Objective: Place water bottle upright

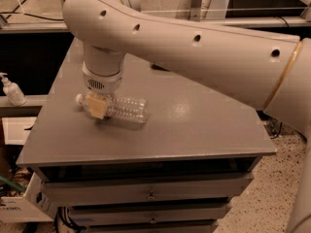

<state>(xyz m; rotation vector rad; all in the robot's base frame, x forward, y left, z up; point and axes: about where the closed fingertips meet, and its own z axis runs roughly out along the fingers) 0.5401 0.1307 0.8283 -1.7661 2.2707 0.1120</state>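
Arm of the robot (194,47), white and very thick, comes in from the right side and bends down over the left half of the counter (194,125). This counter is a grey cabinet top with drawers (150,191) under its front edge. The water bottle (127,109) lies on its side in the left half of the counter, somewhat nearer to the front edge than to the back one. Its white cap (78,99) points toward the left edge and its ribbed body points toward the middle. The gripper (97,107) hangs straight down from the wrist and sits at the neck end of the bottle, touching it or just above it. Whether its jaws are closed on the bottle or only stand around it, I cannot tell. A small white pump bottle (12,89) stands off the counter, beyond the left edge, and has no part in the task. In my judgement the step in hand is the grasp at the neck, and the task is at an early stage because the bottle is not yet upright. The next move calls for a firm hold near the cap. Then it calls for a lift and a turn of the wrist, so that the base comes down flat on the counter, away from the left edge.
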